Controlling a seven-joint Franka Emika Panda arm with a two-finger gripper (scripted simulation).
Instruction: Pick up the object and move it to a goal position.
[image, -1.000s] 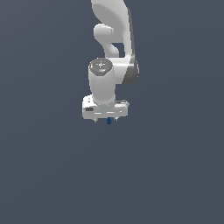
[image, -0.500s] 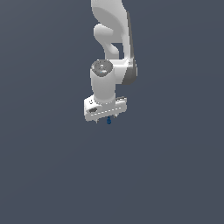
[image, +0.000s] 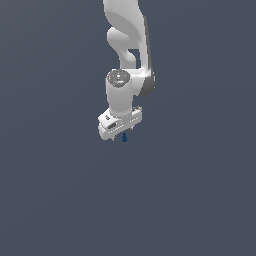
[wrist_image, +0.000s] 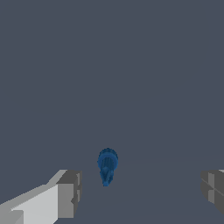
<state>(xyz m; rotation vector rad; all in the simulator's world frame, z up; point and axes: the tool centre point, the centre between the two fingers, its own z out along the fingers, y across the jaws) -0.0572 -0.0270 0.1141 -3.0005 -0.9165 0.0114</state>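
Item: the object (wrist_image: 107, 165), one small dark blue piece. In the wrist view we read a round, ribbed head with a narrower stub tapering off it, so its long axis runs from head to stub, crosswise to the line joining the two fingers. It sits on the plain grey floor (wrist_image: 131, 65), nothing else near it.

Item: the gripper (wrist_image: 142, 190), white body with grey finger pads. We log the fingers as spread wide, one pad (wrist_image: 70, 192) to one side of the object and the other (wrist_image: 213, 189) well off to the far side, neither touching it. The hold is empty.

Relation that governs the next move: the object lies between the fingers but not centred; it is much closer to the pad carried on the white finger. We judge that a small sideways correction toward that finger, then a straight descent, would bring it to the middle of the gap before closing.

Exterior view: the gripper (image: 120, 134) hangs under the white arm (image: 127, 55), and the object (image: 124, 137) shows at about 5 o'clock from the hand's body, just below its lower edge. Whether the fingertips have reached the floor we cannot tell from here.

Goal position: no marker visible in either view.
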